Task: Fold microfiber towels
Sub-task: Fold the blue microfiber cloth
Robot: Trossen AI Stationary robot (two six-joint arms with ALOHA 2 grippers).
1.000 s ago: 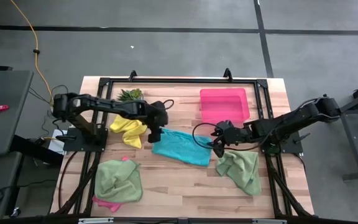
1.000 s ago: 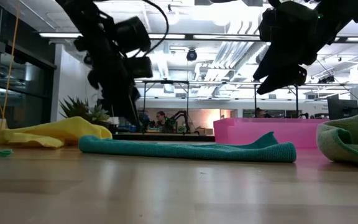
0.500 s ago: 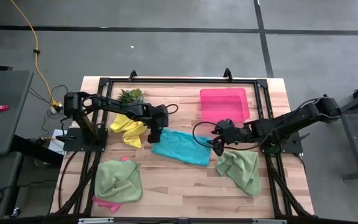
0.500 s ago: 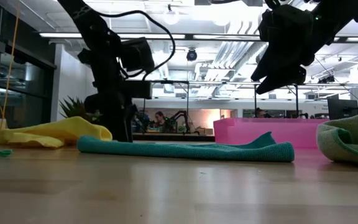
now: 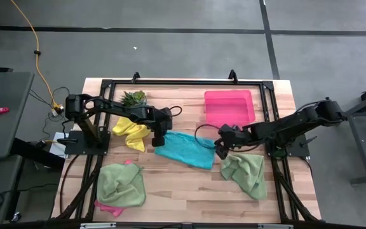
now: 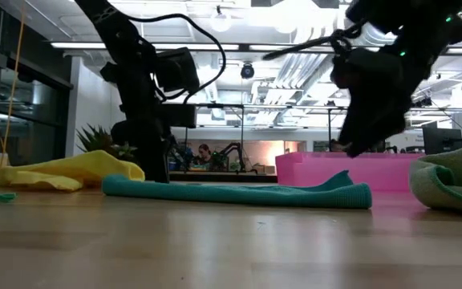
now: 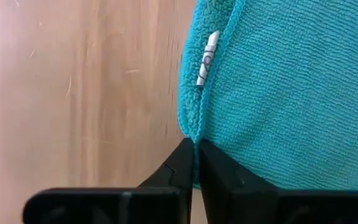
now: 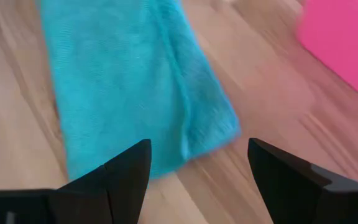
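Left end effector (image 7: 194, 163) pinches only the teal towel's (image 5: 184, 150) hem, so it may slip; right end effector (image 8: 197, 171) hovers wide.

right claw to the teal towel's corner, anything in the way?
Nothing visible. The right claw hangs open above the near corner of the flat teal microfiber towel, bare wooden tabletop around it. The left claw is shut on the towel's opposite edge.
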